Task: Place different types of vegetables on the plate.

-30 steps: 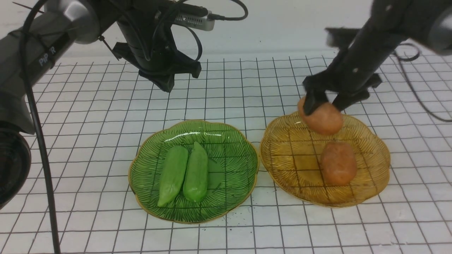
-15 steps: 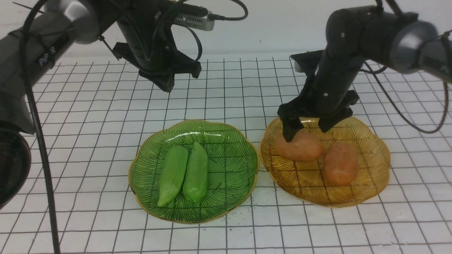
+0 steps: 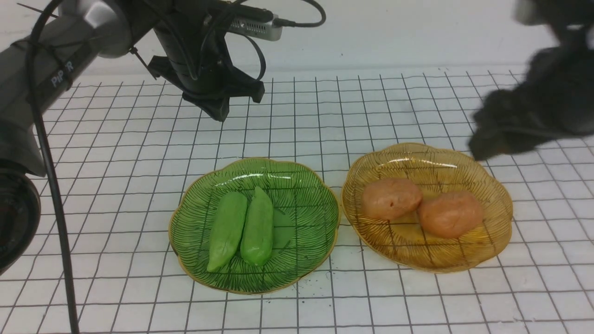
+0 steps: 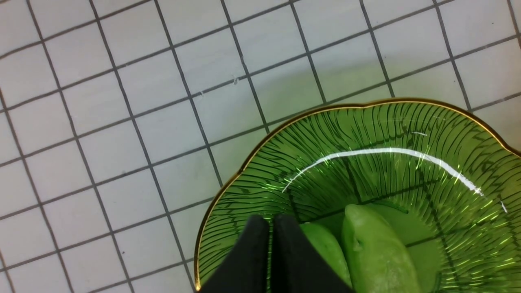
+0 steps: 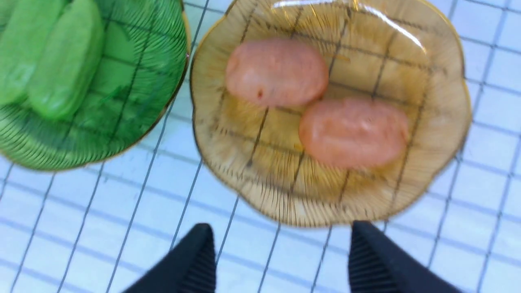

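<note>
Two light-green pods (image 3: 227, 230) (image 3: 258, 227) lie side by side on the green plate (image 3: 301, 185). On the amber plate (image 3: 408, 253) rest two orange-brown lumps (image 3: 391, 198) (image 3: 450, 214), touching each other. My left gripper (image 3: 218, 111) hangs shut above the far side of the green plate; in its wrist view the closed fingers (image 4: 270, 221) cover part of one pod (image 4: 325, 252). My right gripper (image 3: 482, 148), blurred, is raised off the amber plate's far right rim. In the right wrist view it (image 5: 281, 227) stands open and empty, apart from the lumps (image 5: 276, 71) (image 5: 353, 132).
The two plates sit close together on a white gridded tabletop (image 3: 116, 185). The left arm's black cable (image 3: 55, 208) hangs down at the left. A pale wall borders the table's far edge.
My right gripper lowered one lump onto the amber plate beside the other, let it go, and pulled away up and to the right. The other lump shifted slightly. The left arm stayed still.
</note>
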